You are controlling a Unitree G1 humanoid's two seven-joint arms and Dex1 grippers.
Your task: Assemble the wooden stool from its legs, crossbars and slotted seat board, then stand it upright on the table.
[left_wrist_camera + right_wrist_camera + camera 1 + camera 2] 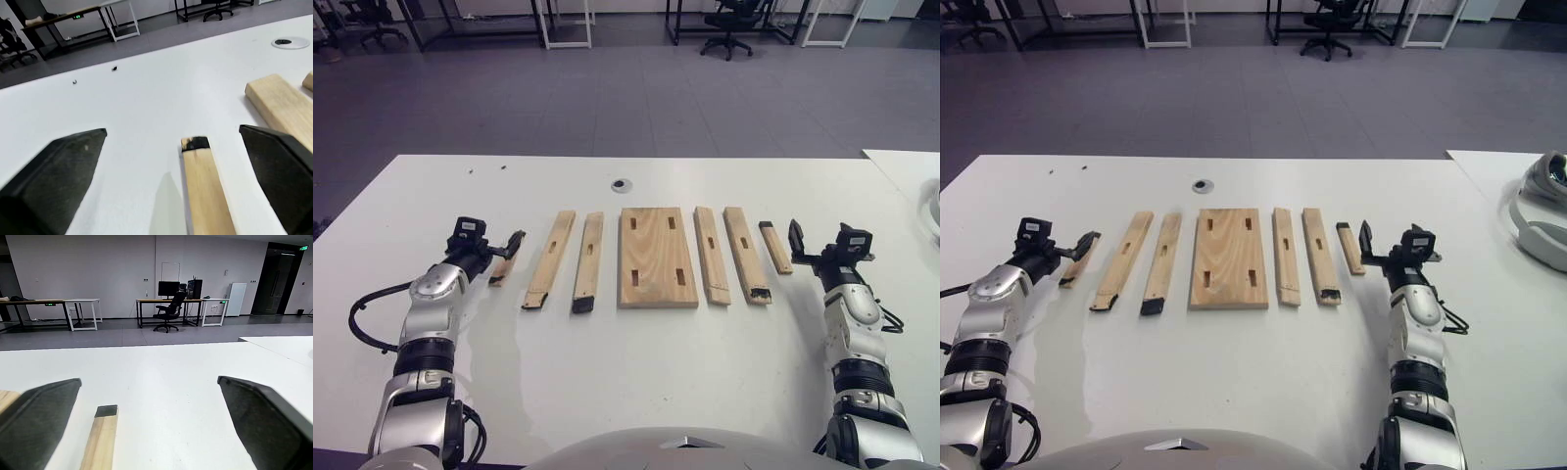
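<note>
The slotted seat board [656, 257] lies flat at mid-table. Two long legs [549, 259] [588, 261] lie left of it and two more [711, 255] [746, 255] to its right. A short crossbar [775, 247] lies at the right end of the row. My right gripper [800, 245] hangs open just beside it; the right wrist view shows that crossbar [100, 435] low between the spread fingers [44, 411]. At the left end my left gripper [509, 250] is open over the other short crossbar [205, 186], which lies between its fingers [281, 166].
A round cable port [623, 184] sits in the table behind the board. A white headset [1542, 211] rests on a neighbouring table at the right. Bare tabletop [636, 372] spreads in front of the parts. Desks and chairs stand far behind.
</note>
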